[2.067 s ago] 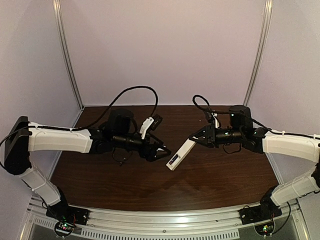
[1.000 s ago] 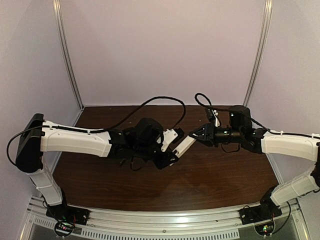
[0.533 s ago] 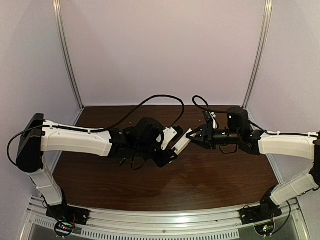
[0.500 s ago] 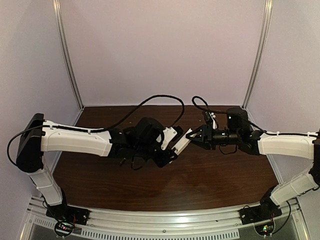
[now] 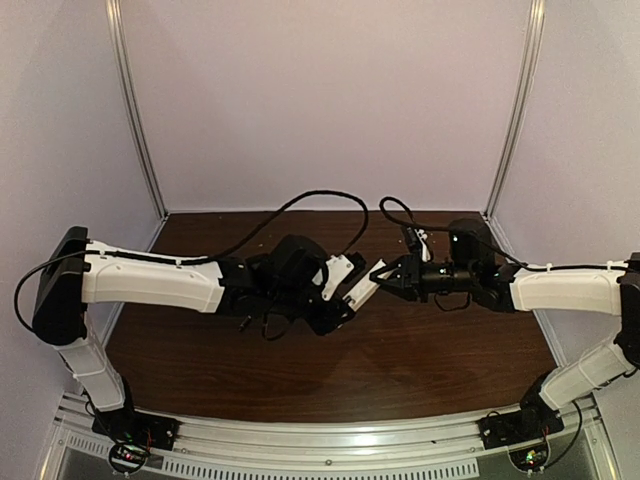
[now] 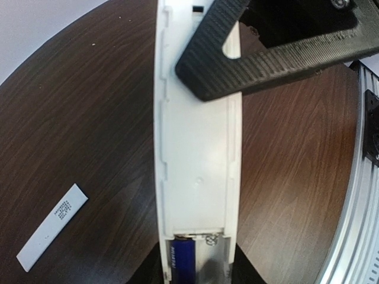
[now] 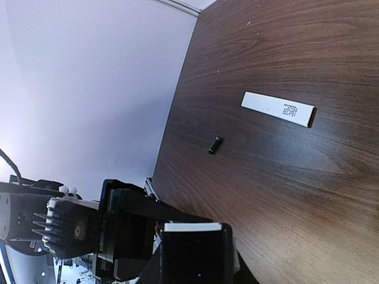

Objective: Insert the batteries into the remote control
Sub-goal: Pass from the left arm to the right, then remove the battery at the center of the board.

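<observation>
Left gripper (image 5: 339, 301) and right gripper (image 5: 384, 277) each clamp 1 end of the remote control (image 5: 362, 288). Only the left wrist view shows the blue battery (image 6: 180, 260) seated inside it. Only the right wrist view shows the dark battery (image 7: 215, 145) loose beyond it.

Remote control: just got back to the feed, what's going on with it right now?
Both arms hold the remote control in the air above the table: the left fingers grip its battery end, the right fingers clamp the other end. Its bay is open, with one bluish-purple battery seated and the slot beside it looking empty. The second battery lies loose on the table, near a flat white strip. One loaded, one to go.
</observation>
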Controlling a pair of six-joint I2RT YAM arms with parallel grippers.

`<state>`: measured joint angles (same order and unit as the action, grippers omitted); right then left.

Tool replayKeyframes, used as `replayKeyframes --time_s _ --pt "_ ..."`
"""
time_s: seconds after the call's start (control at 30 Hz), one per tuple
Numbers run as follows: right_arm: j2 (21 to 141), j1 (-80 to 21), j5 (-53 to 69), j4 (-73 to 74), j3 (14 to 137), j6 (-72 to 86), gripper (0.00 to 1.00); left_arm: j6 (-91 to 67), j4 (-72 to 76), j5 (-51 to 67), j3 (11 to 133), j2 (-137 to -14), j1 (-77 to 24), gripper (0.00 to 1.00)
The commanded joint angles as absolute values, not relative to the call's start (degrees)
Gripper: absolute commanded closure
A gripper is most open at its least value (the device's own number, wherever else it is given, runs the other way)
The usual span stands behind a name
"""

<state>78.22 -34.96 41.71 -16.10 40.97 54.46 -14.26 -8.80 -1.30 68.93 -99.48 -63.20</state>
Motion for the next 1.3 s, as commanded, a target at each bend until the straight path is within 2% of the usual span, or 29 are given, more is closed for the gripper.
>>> replayKeyframes --time_s 0.0,0.17,0.27,0.4,0.5,0.6,0.83,1.27 --pt "77.8 -35.0 41.8 -17.5 40.6 54.9 0.94 -13.7 -8.8 -2.3 70.1 -99.4 -63.0 0.51" --pt "77.0 -34.2 41.0 -15.9 40.3 53.1 0.99 -12.1 -12.5 -3.8 67.6 -93.9 -61.1 0.19" --pt "76.4 -33.2 40.9 -15.6 39.7 51.9 1.0 -14.2 -15.1 -1.1 64.1 -88.4 -55.9 0.13" --pt "75.6 -32.0 41.1 -16.3 38.5 50.7 1.0 -18.0 -22.9 1.9 60.6 -83.8 -47.4 0.19" --pt "75.4 -31.4 41.8 -16.7 37.9 49.7 1.0 -21.0 -30.6 -0.7 60.4 -84.5 -42.1 0.3" --pt "75.1 -31.2 42.4 -17.7 37.2 49.0 1.0 -21.8 -36.1 -3.8 60.6 -87.0 -39.7 0.36" --pt "74.4 -30.9 45.9 -22.5 35.4 48.3 1.0 -22.2 -39.8 -3.7 61.1 -94.8 -38.0 0.45" --pt "73.2 -30.8 47.6 -23.7 34.6 46.3 1.0 -20.4 -38.2 -1.8 59.7 -99.8 -37.1 0.57"
